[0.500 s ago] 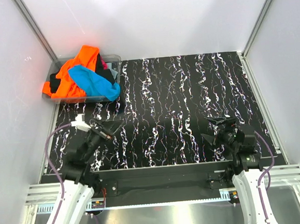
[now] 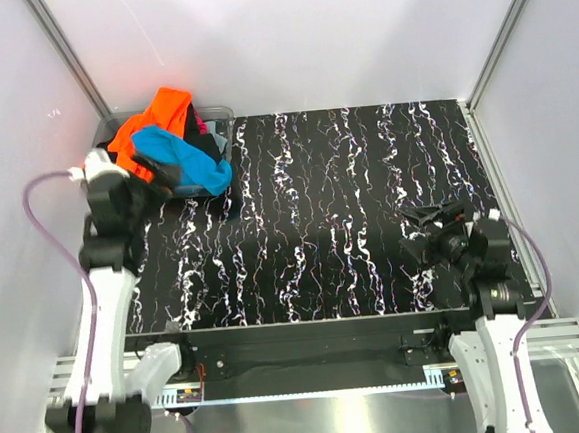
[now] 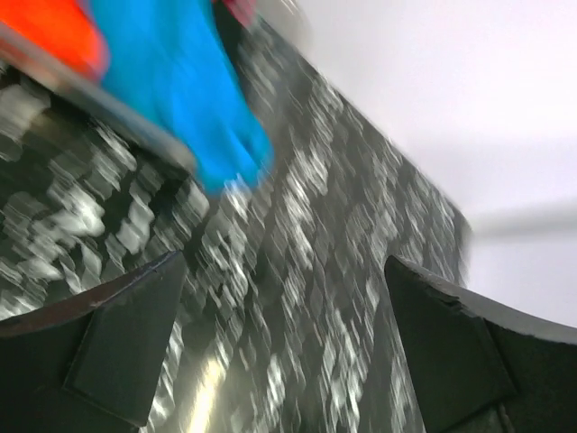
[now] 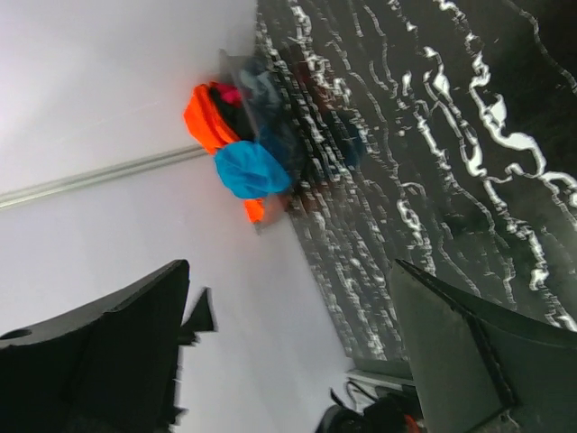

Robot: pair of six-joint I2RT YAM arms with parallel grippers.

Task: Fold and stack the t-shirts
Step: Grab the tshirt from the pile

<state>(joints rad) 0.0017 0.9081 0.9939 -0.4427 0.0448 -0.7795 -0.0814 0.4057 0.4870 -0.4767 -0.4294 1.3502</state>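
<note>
1. Shirts (image 2: 180,160) lie tangled in the bin (image 2: 217,111), far-left on the table (image 2: 349,202); left hand (image 3: 284,271), spread and empty, hovers beside it and may drag several out.
2. Right hand (image 4: 288,271), spread, sits well apart.

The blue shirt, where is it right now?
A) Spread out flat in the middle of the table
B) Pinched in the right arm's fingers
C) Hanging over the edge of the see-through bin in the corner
C: the blue shirt is bunched with the orange shirt in the clear bin at the table's far left corner, and it spills over the bin's front edge; the right gripper is open and holds nothing.
</note>
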